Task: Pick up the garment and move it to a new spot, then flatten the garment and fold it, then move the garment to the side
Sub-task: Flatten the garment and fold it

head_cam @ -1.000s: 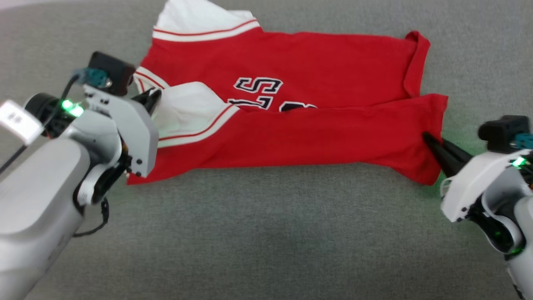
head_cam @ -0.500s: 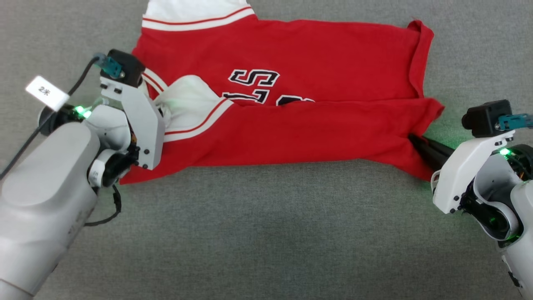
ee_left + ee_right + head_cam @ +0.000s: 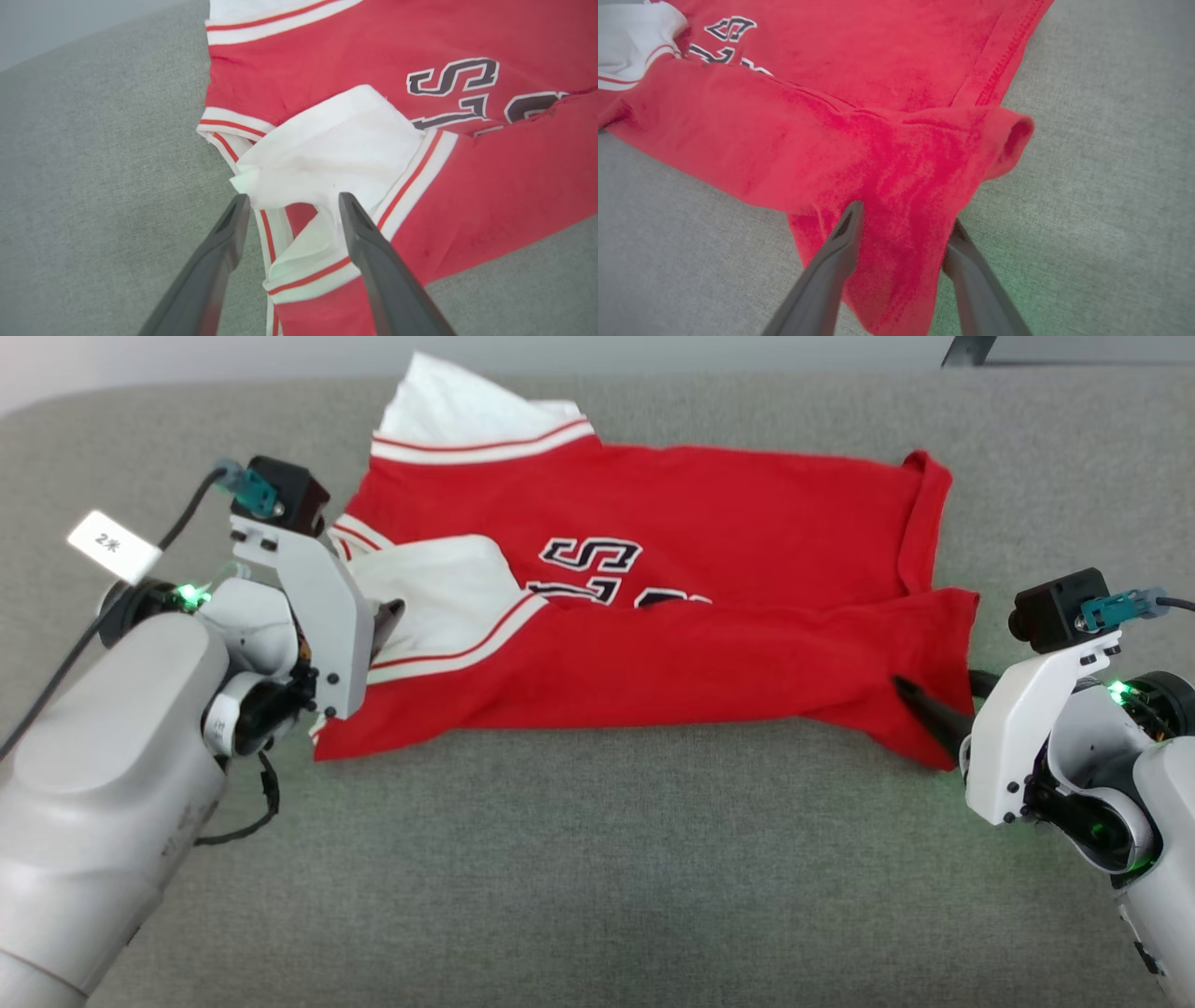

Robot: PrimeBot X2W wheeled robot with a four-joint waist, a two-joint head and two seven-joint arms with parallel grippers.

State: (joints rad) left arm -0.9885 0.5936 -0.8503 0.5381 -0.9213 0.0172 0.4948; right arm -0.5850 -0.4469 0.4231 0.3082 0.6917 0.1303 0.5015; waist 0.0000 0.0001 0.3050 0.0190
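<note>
left gripper (image 3: 293,201): fingers spread, straddling the bunched white sleeve (image 3: 336,144), no pinch
right gripper (image 3: 903,217): fingers spread, red hem corner (image 3: 901,261) between them, one finger on top, other at the cloth edge
garment (image 3: 709,523): mid grey fabric surface (image 3: 597,859), near edge folded over lettering

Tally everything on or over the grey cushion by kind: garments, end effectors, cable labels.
Garment, red with white sleeves: 1
End effectors: 2, the left end effector and the right end effector
White label on the left arm's cable: 1
Total: 4
</note>
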